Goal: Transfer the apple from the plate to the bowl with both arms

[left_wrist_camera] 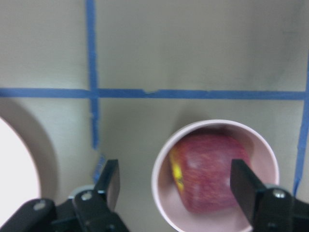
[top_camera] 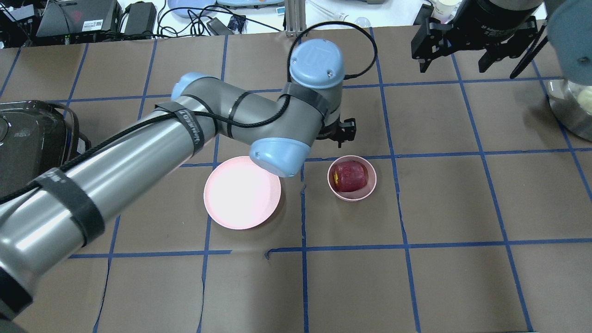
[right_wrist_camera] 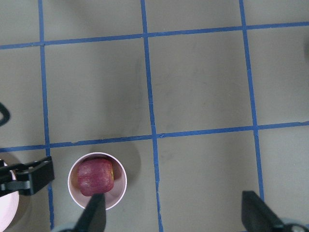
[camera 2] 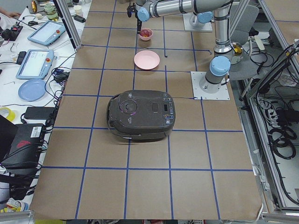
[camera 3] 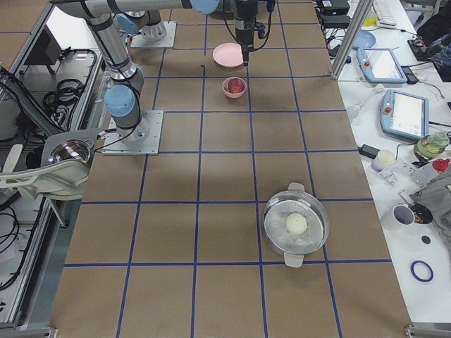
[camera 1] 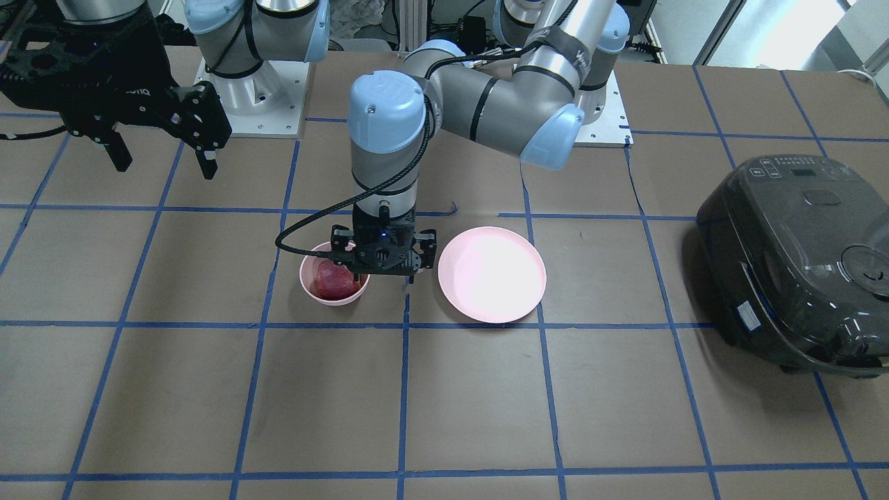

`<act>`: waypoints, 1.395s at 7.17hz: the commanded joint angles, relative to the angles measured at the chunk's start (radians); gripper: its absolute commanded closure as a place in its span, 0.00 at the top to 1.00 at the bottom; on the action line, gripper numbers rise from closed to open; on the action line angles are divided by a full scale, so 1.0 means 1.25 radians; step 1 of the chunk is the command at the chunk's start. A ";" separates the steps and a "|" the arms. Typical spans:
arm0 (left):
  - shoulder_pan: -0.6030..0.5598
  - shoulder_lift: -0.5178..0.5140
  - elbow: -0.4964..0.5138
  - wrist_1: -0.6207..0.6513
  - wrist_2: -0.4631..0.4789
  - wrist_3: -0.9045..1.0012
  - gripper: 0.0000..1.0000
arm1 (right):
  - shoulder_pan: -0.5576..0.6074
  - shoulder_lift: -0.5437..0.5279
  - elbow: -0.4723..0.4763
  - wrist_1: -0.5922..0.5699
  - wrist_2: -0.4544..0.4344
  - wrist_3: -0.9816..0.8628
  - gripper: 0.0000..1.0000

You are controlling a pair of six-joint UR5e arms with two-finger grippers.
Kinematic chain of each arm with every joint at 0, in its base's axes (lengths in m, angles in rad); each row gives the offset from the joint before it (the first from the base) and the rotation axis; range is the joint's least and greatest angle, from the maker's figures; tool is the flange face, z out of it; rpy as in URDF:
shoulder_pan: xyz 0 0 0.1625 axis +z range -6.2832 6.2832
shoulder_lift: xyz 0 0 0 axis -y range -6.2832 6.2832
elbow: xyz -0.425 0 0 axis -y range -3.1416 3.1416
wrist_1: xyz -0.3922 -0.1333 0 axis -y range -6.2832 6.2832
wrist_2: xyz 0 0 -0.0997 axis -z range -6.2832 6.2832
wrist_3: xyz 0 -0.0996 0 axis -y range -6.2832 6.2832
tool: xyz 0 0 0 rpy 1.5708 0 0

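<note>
The dark red apple [camera 1: 337, 281] with a yellowish patch lies inside the small pink bowl [camera 1: 305, 278]; both also show in the overhead view, apple [top_camera: 350, 175] and bowl [top_camera: 365, 192]. The flat pink plate [camera 1: 492, 274] beside the bowl holds nothing. My left gripper [camera 1: 383, 278] hangs open and empty just above the bowl, at the side facing the plate. In the left wrist view its fingers [left_wrist_camera: 110, 181] stand apart, with the apple [left_wrist_camera: 210, 171] between them and below. My right gripper [camera 1: 167, 167] is open and empty, high above the table and away from the bowl.
A black rice cooker [camera 1: 799, 257] stands past the plate on my left side. A steel pot [top_camera: 571, 106] with a glass lid sits at my far right. Blue tape lines grid the brown table.
</note>
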 commanded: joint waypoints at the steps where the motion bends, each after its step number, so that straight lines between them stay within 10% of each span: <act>1: 0.095 0.109 -0.046 -0.033 0.002 0.233 0.88 | 0.000 0.000 0.000 0.000 0.000 0.000 1.00; 5: 0.301 0.267 -0.019 -0.244 -0.004 0.326 0.88 | 0.000 0.000 0.000 0.000 0.000 0.000 1.00; 10: 0.337 0.270 0.084 -0.431 0.004 0.327 1.00 | 0.000 0.000 0.000 0.000 0.001 0.000 1.00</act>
